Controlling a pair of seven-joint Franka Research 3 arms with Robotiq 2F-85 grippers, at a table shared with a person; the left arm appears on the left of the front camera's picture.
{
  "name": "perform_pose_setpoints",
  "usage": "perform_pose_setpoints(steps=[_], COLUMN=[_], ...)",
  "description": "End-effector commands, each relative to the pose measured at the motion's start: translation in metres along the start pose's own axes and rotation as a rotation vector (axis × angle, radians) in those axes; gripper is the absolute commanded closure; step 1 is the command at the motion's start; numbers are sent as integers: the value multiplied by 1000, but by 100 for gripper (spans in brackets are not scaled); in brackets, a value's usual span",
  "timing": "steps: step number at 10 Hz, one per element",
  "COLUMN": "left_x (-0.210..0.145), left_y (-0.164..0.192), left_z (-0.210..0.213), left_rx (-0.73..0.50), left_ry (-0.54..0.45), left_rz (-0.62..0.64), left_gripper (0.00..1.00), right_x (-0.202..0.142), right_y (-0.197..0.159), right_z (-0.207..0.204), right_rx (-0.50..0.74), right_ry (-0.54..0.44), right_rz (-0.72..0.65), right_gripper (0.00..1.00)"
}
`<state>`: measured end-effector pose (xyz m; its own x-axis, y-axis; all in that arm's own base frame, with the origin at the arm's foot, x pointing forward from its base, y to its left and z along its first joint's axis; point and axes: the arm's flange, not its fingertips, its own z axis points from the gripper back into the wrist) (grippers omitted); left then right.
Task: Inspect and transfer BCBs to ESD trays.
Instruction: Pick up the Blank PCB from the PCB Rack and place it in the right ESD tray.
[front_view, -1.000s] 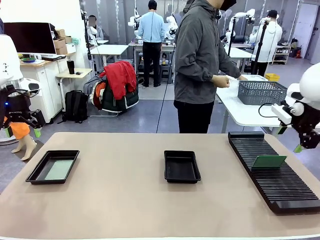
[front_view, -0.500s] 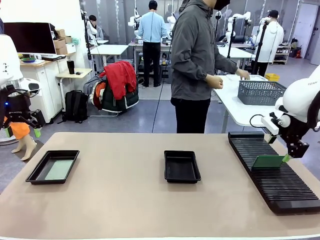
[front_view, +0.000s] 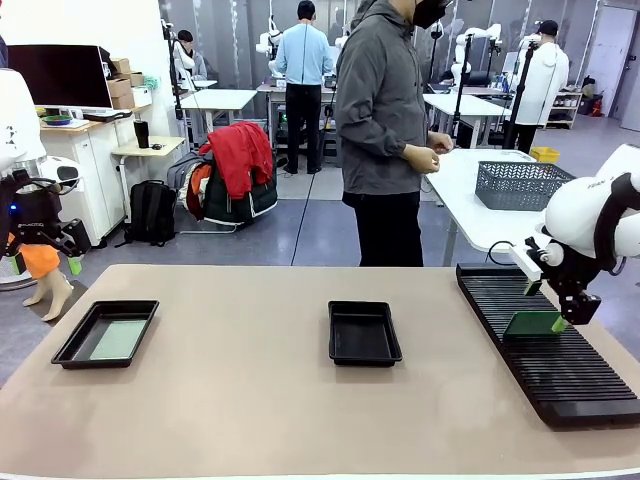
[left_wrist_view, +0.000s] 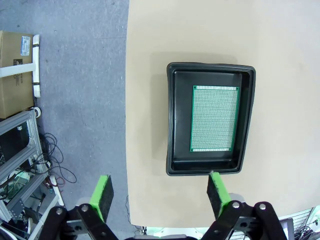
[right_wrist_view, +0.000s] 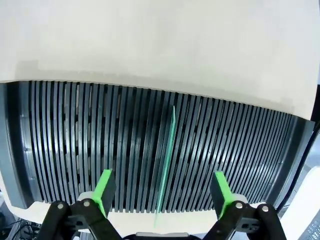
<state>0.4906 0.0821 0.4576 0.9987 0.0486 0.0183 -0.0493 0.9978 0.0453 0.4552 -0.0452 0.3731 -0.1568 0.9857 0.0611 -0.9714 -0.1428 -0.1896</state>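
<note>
A black ESD tray (front_view: 72, 345) lies at the table's left with a green BCB (front_view: 117, 340) flat inside it. In the left wrist view the same tray (left_wrist_view: 172, 120) and BCB (left_wrist_view: 214, 118) lie below my open left gripper (left_wrist_view: 160, 194), which hangs off the table's left edge (front_view: 46, 265). A second ESD tray (front_view: 364, 333) sits mid-table with a bare floor. Another BCB (front_view: 532, 323) stands upright in a slot of the long black rack (front_view: 560, 375). My right gripper (front_view: 543, 306) hovers open just above it. Seen from that wrist, the board (right_wrist_view: 166, 160) is edge-on between the open fingers (right_wrist_view: 162, 190).
A person stands beyond the table's far edge, turned toward a white side table bearing a grey mesh basket (front_view: 522, 183). The ribbed rack (right_wrist_view: 75, 140) takes up the table's right side. Bare tan tabletop (front_view: 240, 380) lies between the trays.
My right arm has come down and leftward from the table's right edge to hover over the standing board. The person has shifted slightly left. The left arm is still.
</note>
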Motion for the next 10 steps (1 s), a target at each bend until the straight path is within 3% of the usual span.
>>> perform_pose_setpoints(steps=[1, 7, 10], left_x=[-1, -1, -1], left_y=[0, 0, 0], left_z=[-1, -1, -1], left_rx=[-4, -4, -4], left_ry=[-3, -3, -3], left_rz=[-1, -1, -1], left_gripper=[0, 0, 0], right_x=[-4, -21, -15], right_y=[0, 1, 2], right_z=[-8, -17, -11], right_rx=[-18, -33, 5], right_ry=[15, -26, 2], right_rz=[-34, -80, -60], right_gripper=[0, 0, 0])
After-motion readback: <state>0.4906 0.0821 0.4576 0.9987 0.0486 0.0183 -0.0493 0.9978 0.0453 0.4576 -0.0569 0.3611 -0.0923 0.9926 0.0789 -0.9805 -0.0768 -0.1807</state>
